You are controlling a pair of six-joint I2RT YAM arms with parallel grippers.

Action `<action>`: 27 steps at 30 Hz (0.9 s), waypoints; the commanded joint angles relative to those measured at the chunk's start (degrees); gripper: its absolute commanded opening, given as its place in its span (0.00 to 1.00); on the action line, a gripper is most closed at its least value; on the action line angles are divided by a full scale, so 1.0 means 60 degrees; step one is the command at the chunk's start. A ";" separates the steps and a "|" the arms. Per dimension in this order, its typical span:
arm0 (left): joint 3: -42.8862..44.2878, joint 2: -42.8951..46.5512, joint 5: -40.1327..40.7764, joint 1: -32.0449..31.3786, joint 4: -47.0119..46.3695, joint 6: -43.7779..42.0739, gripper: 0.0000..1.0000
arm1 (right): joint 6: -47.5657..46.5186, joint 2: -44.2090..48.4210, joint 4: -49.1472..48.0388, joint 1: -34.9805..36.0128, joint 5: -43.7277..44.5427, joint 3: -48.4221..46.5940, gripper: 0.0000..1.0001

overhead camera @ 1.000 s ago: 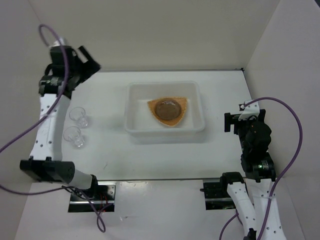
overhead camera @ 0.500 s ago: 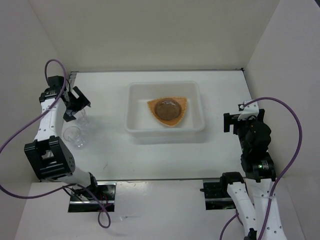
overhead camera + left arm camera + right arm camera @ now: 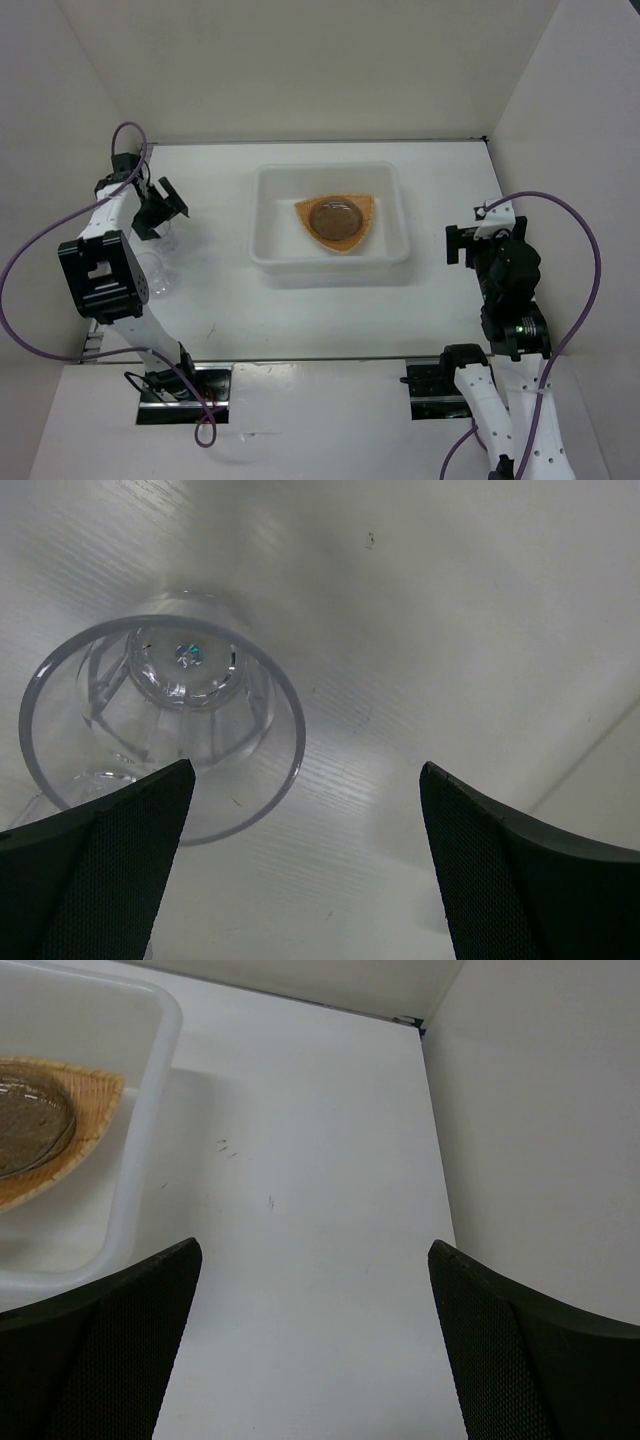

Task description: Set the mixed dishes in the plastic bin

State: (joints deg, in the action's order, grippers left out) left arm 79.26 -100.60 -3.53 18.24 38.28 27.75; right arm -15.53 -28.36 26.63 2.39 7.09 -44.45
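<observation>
Inside the plastic bin [image 3: 262,182] lies the tan woven plate [image 3: 358,235] with a brown saucer [image 3: 334,217] on top of it. Two clear cups stand upright on the table left of the bin: the far cup [image 3: 166,240] and the near cup [image 3: 159,280], which the left arm partly covers. My left gripper [image 3: 160,212] hangs open just above the far cup. In the left wrist view that cup [image 3: 160,725] sits left of centre, its rim by my left finger [image 3: 100,870]. My right gripper [image 3: 478,238] is open over bare table, right of the bin [image 3: 140,1160].
White walls close the table in at the back and both sides. The right wall [image 3: 540,1110] stands close beside my right gripper. The bin takes the middle of the table. Purple cables loop off both arms.
My left arm has swung down from the back-left corner and its open gripper now hovers over the far cup. The right arm, bin and dishes have not moved.
</observation>
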 commanded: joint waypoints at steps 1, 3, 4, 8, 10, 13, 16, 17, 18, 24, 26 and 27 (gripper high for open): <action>0.0310 -0.0386 0.0032 0.0095 -0.0345 -0.0391 1.00 | -0.0078 -0.0107 -0.0367 0.0085 0.0092 0.0083 0.98; 0.0398 -0.0665 0.0032 0.0095 -0.0448 -0.0478 0.98 | -0.0078 -0.0107 -0.0367 0.0085 0.0179 0.0083 0.98; 0.0398 -0.0666 0.0032 0.0182 -0.0448 -0.0479 0.97 | -0.0078 -0.0194 -0.0367 0.0085 0.0180 0.0083 0.98; 0.0500 -0.1060 -0.0070 0.0183 -0.0536 -0.0567 0.86 | -0.0078 -0.0195 -0.0367 0.0085 0.0282 0.0083 0.98; 0.0500 -0.1061 -0.0348 0.0183 -0.0624 -0.0567 0.66 | -0.0078 -0.0195 -0.0367 0.0085 0.0283 0.0083 0.98; 0.0616 -0.0829 -0.0437 0.0183 -0.0624 -0.0451 0.00 | -0.0078 -0.0195 -0.0367 0.0085 0.0283 0.0083 0.98; 0.1099 0.0061 -0.0145 -0.0064 -0.0433 -0.0014 0.00 | -0.0078 -0.0195 -0.0367 0.0085 0.0283 0.0083 0.98; 0.1347 0.0473 -0.0144 -0.0168 -0.0607 0.0236 0.00 | -0.0078 -0.0195 -0.0367 0.0085 0.0283 0.0083 0.98; 0.1350 0.0970 -0.0260 -0.0270 -0.0928 0.0543 0.00 | -0.0078 -0.0195 -0.0367 0.0085 0.0283 0.0083 0.98; 0.2369 0.2150 -0.2557 -0.1953 -0.4196 0.2246 0.00 | -0.0078 -0.0283 -0.0367 0.0085 0.0195 0.0083 0.98; 0.4123 0.1113 -0.2678 -0.2934 -0.2609 0.1375 0.00 | -0.0078 -0.0283 -0.0367 0.0085 0.0093 0.0083 0.98; 0.5163 -0.0169 -0.2678 -0.3314 -0.1775 0.0859 0.00 | -0.0078 -0.0283 -0.0367 0.0085 0.0092 0.0083 0.98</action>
State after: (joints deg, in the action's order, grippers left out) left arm 99.37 -92.14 -13.34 3.68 26.52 36.16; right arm -15.55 -29.76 26.63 2.46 7.99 -44.45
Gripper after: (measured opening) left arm 0.056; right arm 0.983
